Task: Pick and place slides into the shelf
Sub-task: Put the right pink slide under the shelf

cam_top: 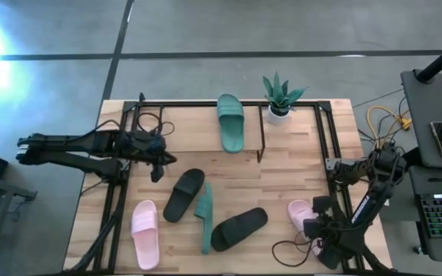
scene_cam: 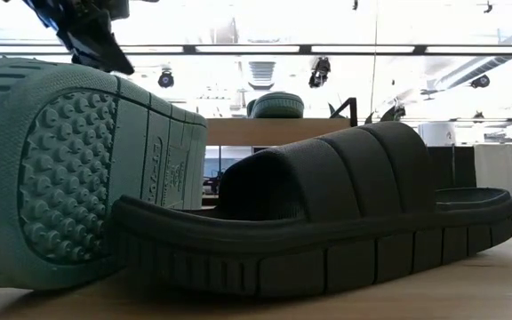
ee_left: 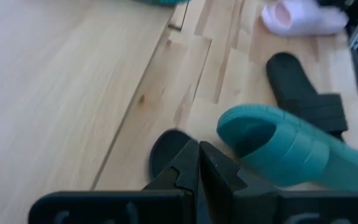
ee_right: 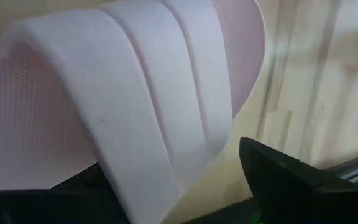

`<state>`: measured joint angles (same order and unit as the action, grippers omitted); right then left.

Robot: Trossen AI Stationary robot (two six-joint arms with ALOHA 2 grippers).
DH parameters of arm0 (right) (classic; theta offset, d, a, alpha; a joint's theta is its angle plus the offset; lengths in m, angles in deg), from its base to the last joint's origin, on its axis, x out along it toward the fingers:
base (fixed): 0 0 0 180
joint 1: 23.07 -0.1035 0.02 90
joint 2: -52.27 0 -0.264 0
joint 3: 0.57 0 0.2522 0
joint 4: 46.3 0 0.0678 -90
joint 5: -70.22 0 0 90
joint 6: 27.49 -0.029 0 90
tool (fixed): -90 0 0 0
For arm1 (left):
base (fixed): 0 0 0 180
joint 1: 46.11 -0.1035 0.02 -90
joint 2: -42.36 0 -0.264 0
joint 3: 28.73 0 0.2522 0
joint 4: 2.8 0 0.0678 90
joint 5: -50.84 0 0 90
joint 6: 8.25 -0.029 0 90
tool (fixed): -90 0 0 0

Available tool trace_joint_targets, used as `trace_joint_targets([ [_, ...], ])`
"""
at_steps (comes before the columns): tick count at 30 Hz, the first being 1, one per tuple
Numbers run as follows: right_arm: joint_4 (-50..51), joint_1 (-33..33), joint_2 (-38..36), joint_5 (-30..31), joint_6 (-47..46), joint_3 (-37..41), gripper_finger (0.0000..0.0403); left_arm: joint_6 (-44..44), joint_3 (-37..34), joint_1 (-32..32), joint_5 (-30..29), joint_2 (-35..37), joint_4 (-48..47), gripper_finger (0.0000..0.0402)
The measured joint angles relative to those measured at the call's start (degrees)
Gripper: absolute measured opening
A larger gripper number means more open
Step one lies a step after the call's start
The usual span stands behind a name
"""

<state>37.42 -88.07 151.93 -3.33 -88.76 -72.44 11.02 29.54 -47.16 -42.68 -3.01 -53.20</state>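
End effector [ee_right: 185,186] astride ribbed pink slide [ee_right: 135,81]

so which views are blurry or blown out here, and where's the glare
High view: strong glare at the upper left floor, table evenly lit. Low view: ceiling lights blown out, the black slide dark against them. Left wrist view: soft overall, the green slide blurred. Right wrist view: the pink slide fills the frame, its texture sharp, the table behind smeared.
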Motion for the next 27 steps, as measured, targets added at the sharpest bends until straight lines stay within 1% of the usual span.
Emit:
trace_joint_targets([
  [3,-4.1,1.3,-0.1,0.2,2.6,1.4,0.0231,0.0,0.0,0.0,0.0,0.4,2.3,0.0],
  [6,-7.1,2.4,-0.3,0.6,5.7,2.6,0.0199,0.0,0.0,0.0,0.0,1.2,3.5,0.0],
  [11,-8.9,3.9,-0.3,2.4,7.4,3.5,0.0129,0.1,0.0,0.0,-0.3,2.2,3.7,0.0],
  [15,-9.2,4.7,0.0,7.9,7.7,4.1,0.007,0.1,0.0,0.0,-1.5,2.3,3.7,0.0],
  [18,-8.3,6.2,0.0,8.3,9.4,3.1,0.0026,0.1,0.0,0.0,-1.5,1.8,3.6,0.0],
  [20,-7.9,7.6,0.0,9.6,11.4,1.7,0.0015,0.1,0.0,0.0,-1.5,1.3,3.6,0.0],
  [24,-6.4,11.0,-0.1,14.7,16.6,-2.7,0.0013,0.1,0.0,0.0,-1.5,0.3,3.7,0.0],
  [27,-3.5,13.7,-0.5,19.1,17.8,-7.6,0.0012,0.1,0.0,0.0,-1.5,-0.2,3.6,0.0],
])
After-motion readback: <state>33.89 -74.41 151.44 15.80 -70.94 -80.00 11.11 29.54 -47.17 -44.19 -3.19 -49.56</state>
